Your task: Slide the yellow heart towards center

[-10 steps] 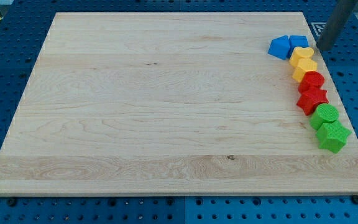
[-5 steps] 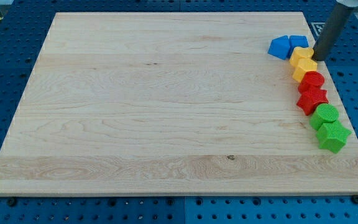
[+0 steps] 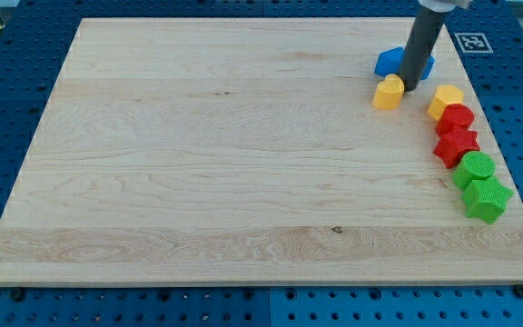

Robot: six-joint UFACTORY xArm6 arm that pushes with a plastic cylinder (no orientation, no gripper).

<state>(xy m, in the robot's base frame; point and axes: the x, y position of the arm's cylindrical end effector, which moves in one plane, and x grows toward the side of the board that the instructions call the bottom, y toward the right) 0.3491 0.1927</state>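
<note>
— Where is my tip (image 3: 410,87)?

— At the board's upper right, touching the yellow heart (image 3: 389,93), which lies just to its left and slightly below. There is no pincer to be open or closed, only the straight dark rod.

— What else is close?

— Blue blocks (image 3: 390,62) sit right behind the rod. To its right and below, a yellow block (image 3: 445,100), red cylinder (image 3: 457,118), red star (image 3: 456,146), green cylinder (image 3: 475,167) and green star (image 3: 487,199) line the edge.

— And the surface?

— A pale wooden board (image 3: 225,154) on a blue perforated table (image 3: 7,100).
</note>
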